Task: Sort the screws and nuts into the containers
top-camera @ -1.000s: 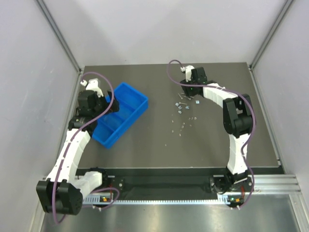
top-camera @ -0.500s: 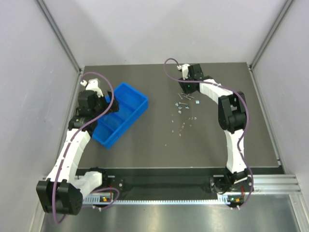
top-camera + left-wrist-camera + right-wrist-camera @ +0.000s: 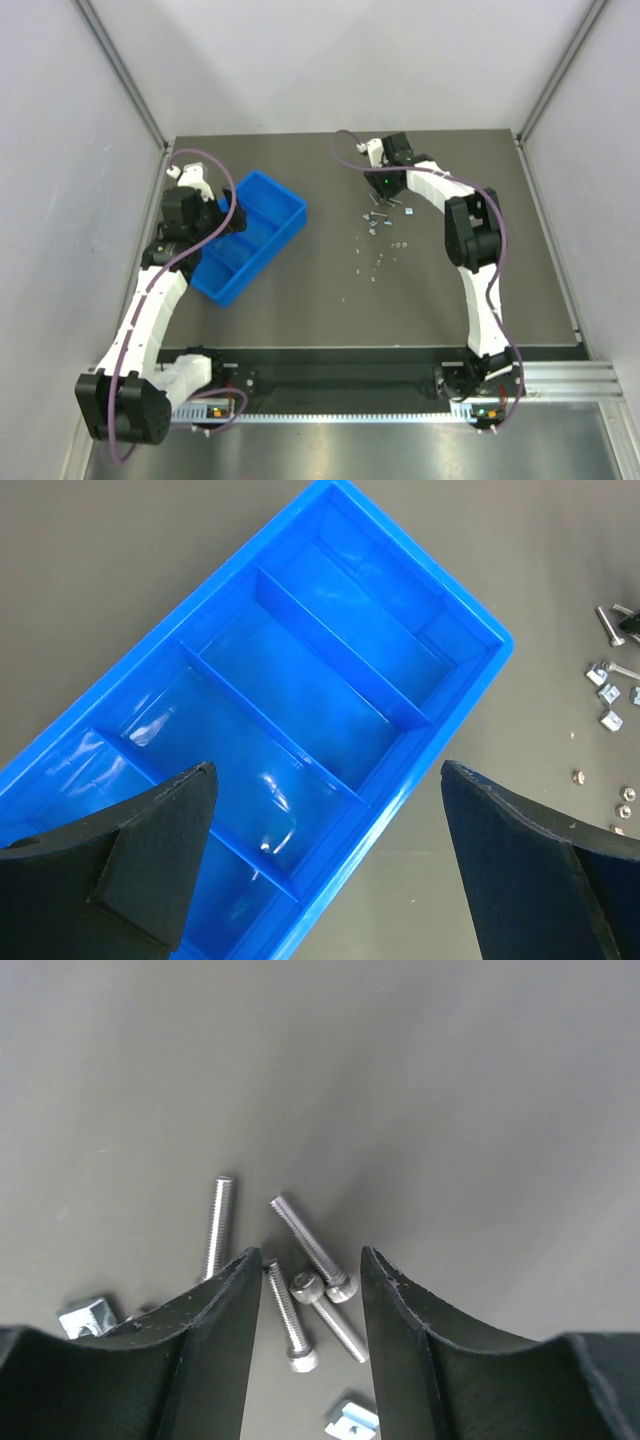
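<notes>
The top view looks down from high behind the arms. With the close wrist views it shares the tray beyond the left pincer and the screws inside the right pincer.

The left arm runs from its base at the near left edge up the left side, with its wrist bent so that the tool points downward. The left tool has its jaws spread wide, the black fingers well apart and gripping nothing. The right arm stretches far forward, its last link folded leftward toward the far middle. The right tool points down close to the worktop, with only a narrow gap between its fingers.
</notes>
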### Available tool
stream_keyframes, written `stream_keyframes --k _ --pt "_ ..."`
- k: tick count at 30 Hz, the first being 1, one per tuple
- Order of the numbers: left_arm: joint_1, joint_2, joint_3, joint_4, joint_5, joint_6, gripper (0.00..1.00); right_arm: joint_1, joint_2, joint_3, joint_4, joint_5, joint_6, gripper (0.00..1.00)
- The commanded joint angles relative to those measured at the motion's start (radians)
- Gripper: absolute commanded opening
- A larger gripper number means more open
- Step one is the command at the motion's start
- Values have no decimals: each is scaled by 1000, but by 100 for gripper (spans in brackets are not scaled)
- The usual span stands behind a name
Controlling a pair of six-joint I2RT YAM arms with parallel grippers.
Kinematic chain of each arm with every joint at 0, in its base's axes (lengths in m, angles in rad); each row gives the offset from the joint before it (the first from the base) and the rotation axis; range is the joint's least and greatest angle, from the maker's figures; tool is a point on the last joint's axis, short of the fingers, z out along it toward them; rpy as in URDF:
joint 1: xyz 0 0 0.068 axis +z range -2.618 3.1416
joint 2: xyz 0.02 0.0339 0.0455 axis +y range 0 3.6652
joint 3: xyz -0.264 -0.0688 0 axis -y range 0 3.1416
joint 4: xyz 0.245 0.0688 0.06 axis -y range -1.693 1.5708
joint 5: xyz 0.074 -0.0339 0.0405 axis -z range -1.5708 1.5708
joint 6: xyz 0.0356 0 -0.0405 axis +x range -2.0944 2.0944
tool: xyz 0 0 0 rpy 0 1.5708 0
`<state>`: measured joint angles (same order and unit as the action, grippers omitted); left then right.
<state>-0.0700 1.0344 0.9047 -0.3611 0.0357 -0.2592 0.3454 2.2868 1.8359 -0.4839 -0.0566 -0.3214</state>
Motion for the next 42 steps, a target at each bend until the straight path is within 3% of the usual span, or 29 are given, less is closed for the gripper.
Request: stream_keyframes --k 1,11,20,34,42 --pt "3 -19 -9 14 -14 15 98 12 25 52 -33 21 -28 45" --pt "3 -14 -10 13 -17 18 98 12 68 99 -84 -2 -62 28" --pt "3 -11 -10 14 -19 18 98 10 66 76 -108 -22 -59 0" --pt "3 -27 -10 11 -13 5 98 23 -260 -133 157 -126 389 0" --pt "3 -27 0 -13 -78 -8 98 202 -282 12 223 -135 464 0"
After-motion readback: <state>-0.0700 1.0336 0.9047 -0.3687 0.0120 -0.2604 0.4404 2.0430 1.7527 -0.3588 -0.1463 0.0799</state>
